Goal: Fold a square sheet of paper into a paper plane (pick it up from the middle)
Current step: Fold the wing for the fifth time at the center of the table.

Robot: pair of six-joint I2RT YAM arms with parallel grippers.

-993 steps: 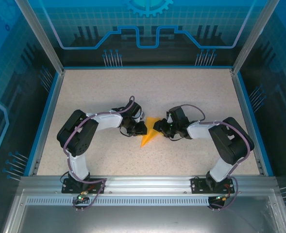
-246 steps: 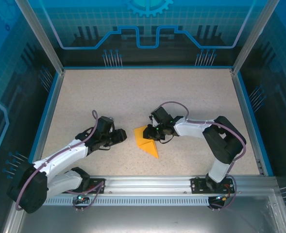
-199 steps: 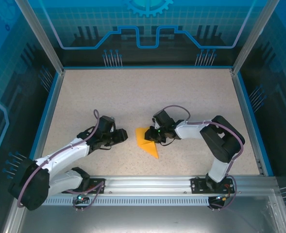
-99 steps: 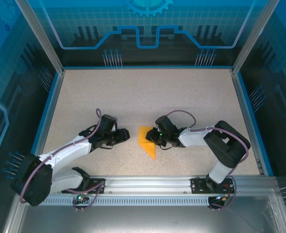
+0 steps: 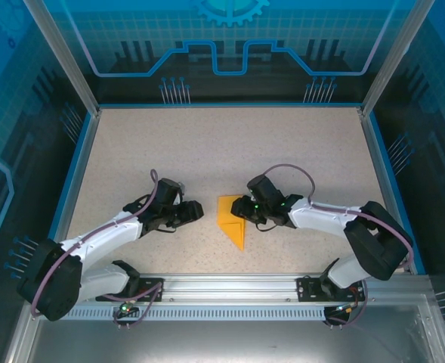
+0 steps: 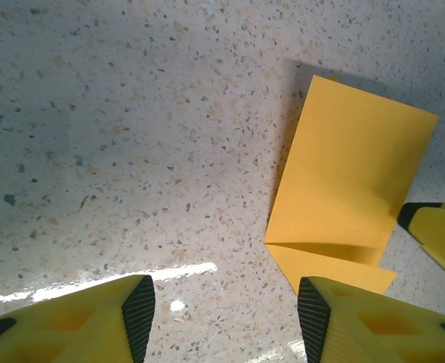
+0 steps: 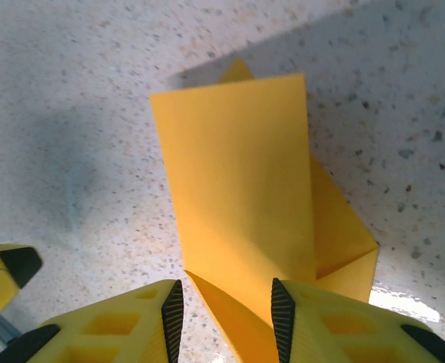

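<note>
On the left, the left arm reaches low across the speckled table (image 5: 207,144), and the left gripper (image 5: 195,214) points right toward the middle. Its jaws stand about half open with nothing between them. In the left wrist view only bare tabletop shows in the gap between the yellow fingers (image 6: 94,321), and the left gripper (image 6: 226,310) is just short of the paper without touching it.

The paper plane (image 5: 229,215) lies between the two grippers, on the near half of the table and roughly midway across. It is orange-yellow and only part folded. From above it has a broad squarish end on the far side and narrows to a point toward the near edge. The left wrist camera shows the paper plane (image 6: 343,181) as a flat folded panel with a crease across it and a second layer peeking out beneath.

On the right, the right gripper (image 5: 239,211) sits at the right edge of the paper, pointing left. In the right wrist view the paper plane (image 7: 237,197) runs down into the gap of the right gripper (image 7: 226,318). The jaws there are partly open and straddle the near edge of the paper. The black pads (image 7: 173,318) stand off it, so I see no pinch.
</note>
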